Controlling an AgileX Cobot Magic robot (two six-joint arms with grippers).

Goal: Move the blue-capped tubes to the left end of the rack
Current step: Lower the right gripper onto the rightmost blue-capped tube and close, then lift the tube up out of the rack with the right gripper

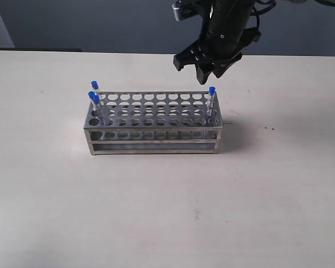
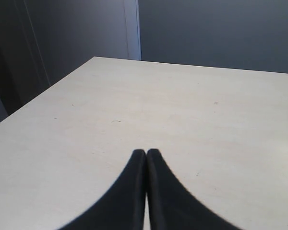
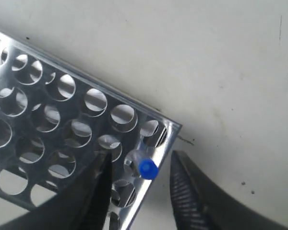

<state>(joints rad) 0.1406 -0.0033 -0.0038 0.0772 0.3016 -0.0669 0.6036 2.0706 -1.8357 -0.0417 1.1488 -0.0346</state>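
The steel rack [image 1: 153, 131] stands in the middle of the table. Three blue-capped tubes [image 1: 94, 95] stand in holes at its left end. One more blue-capped tube [image 1: 211, 97] stands in a hole at the right end. My right gripper [image 1: 209, 75] hangs just above and behind that tube, open and holding nothing. In the right wrist view this tube's blue cap [image 3: 147, 168] shows between the spread fingers of the right gripper [image 3: 141, 158], at the rack's corner [image 3: 170, 127]. My left gripper [image 2: 146, 151] is shut and empty over bare table, outside the exterior view.
The pale table [image 1: 167, 212] stretches around the rack on all sides. Its far edge meets a dark wall [image 1: 100, 22]. Most holes of the rack hold nothing.
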